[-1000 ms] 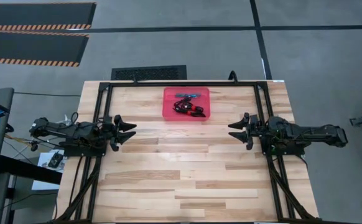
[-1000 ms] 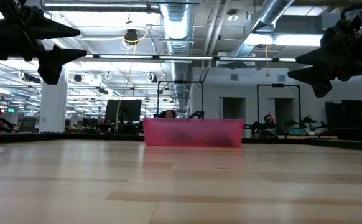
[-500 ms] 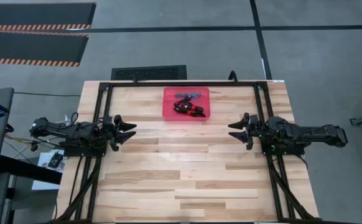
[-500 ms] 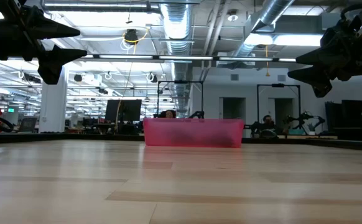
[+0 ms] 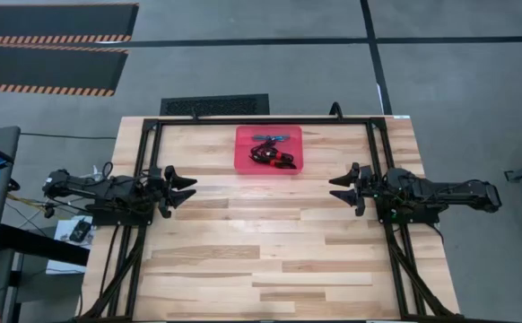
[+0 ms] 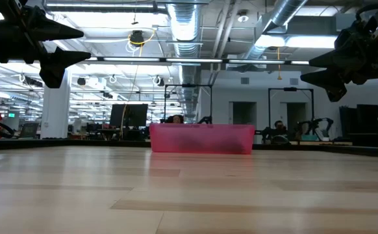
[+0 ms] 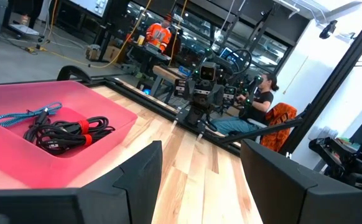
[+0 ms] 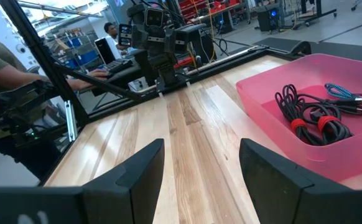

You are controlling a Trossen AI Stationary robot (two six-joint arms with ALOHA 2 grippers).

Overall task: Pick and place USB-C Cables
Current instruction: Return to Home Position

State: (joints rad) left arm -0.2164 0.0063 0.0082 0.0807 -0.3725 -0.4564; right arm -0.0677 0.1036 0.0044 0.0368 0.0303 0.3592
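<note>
The USB-C cables (image 5: 270, 152) lie bundled inside the translucent red tray (image 5: 245, 160) near the table's far edge. The left wrist view shows a light blue cable (image 7: 27, 116) and black bundles with red ties (image 7: 66, 132); the right wrist view shows the black bundles (image 8: 311, 116) and the blue cable (image 8: 349, 94). My left gripper (image 5: 190, 189) hovers open above the table's left side. My right gripper (image 5: 335, 189) hovers open above the right side. Both point toward the table's middle, well apart from the tray.
A black metal frame (image 5: 261, 120) runs along the table's far edge and down both sides. Bare wood (image 5: 261, 242) stretches between the arms and toward the near edge. People sit and stand in the room beyond the table (image 7: 259, 93).
</note>
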